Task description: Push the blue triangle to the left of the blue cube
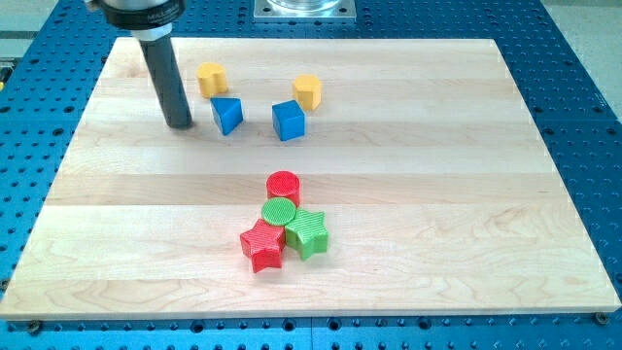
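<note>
The blue triangle lies on the wooden board in the upper left part of the view. The blue cube sits to its right, a small gap between them. My tip rests on the board just left of the blue triangle, a short gap away. The dark rod rises from it toward the view's top left.
A yellow block lies above the blue triangle and another yellow block above the blue cube. Lower in the middle a red cylinder, green cylinder, red star and green star cluster together.
</note>
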Available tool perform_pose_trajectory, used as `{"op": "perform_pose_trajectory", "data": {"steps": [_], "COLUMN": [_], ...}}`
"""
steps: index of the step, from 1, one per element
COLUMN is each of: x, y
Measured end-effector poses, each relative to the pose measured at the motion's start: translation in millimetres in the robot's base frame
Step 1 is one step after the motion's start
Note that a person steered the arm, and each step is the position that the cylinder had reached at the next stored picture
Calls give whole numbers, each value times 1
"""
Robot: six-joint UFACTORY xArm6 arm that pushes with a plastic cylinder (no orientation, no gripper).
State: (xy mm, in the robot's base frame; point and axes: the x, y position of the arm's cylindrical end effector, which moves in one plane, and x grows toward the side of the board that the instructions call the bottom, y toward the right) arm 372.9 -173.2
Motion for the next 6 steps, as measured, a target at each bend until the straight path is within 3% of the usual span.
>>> {"op": "perform_pose_trajectory", "data": {"steps": [2, 3, 4, 6], "x": [-13, -13, -42, -45], "y": [70, 56, 64, 106]}}
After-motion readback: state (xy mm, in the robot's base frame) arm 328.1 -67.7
